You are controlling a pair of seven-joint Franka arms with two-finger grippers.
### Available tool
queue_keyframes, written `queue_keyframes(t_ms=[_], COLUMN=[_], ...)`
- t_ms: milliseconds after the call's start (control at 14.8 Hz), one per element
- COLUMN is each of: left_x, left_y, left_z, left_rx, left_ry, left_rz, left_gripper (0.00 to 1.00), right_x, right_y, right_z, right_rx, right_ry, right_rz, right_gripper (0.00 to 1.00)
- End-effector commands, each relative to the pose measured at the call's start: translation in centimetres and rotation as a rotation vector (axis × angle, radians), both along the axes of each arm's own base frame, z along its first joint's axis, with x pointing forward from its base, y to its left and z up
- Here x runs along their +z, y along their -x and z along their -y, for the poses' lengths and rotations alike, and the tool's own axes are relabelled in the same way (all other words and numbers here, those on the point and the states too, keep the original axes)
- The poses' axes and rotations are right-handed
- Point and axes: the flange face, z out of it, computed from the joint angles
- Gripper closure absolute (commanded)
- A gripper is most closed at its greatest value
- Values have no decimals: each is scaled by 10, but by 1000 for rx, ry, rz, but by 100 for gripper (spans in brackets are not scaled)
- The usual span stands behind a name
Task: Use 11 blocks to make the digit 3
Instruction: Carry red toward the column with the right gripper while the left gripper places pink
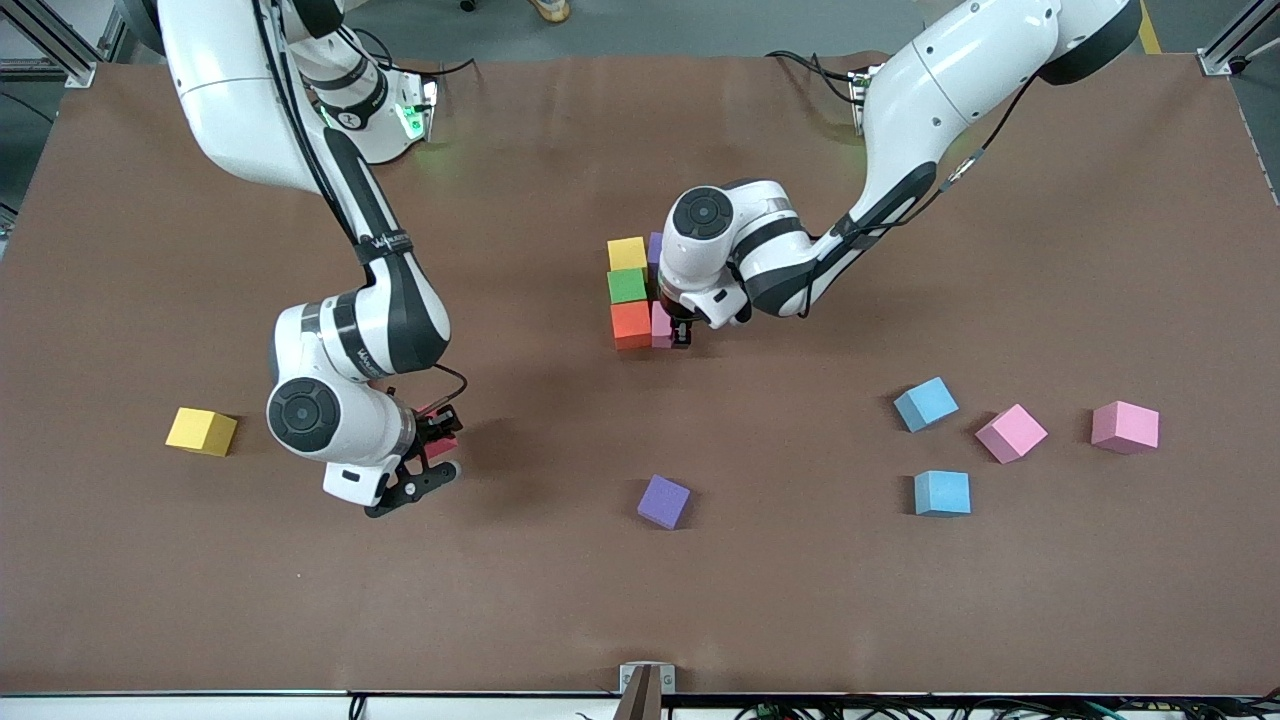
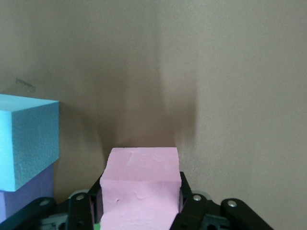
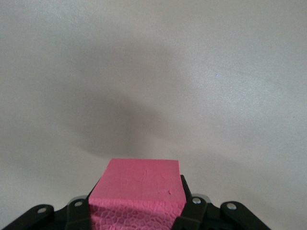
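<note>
A yellow block, a green block and an orange block form a straight touching column mid-table. A purple block beside the yellow one is mostly hidden under the left arm. My left gripper is shut on a pink block, held low against the orange block. In the left wrist view the pink block has a blue block and the purple block beside it. My right gripper is shut on a red block over bare table.
Loose blocks lie nearer the front camera: a yellow one toward the right arm's end, a purple one in the middle, and two blue ones and two pink ones toward the left arm's end.
</note>
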Motion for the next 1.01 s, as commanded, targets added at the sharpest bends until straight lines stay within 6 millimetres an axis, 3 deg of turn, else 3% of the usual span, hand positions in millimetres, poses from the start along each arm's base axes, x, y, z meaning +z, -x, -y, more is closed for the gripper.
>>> queue_keyframes(t_ms=[0, 741, 876, 943], left_x=[-1, -1, -1, -2], left_y=[5, 3, 2, 1], left_z=[15, 21, 21, 19], left_rx=[90, 90, 88, 91], left_ry=[13, 24, 23, 21], left_rz=[17, 16, 18, 18], left_gripper=[91, 90, 76, 60], right_x=[4, 3, 2, 2], right_y=[0, 0, 0, 0], right_z=[0, -2, -2, -2], right_rx=[-14, -10, -12, -12], right_ry=[-1, 0, 1, 1], right_rz=[-1, -1, 0, 0], right_gripper=[74, 74, 74, 74])
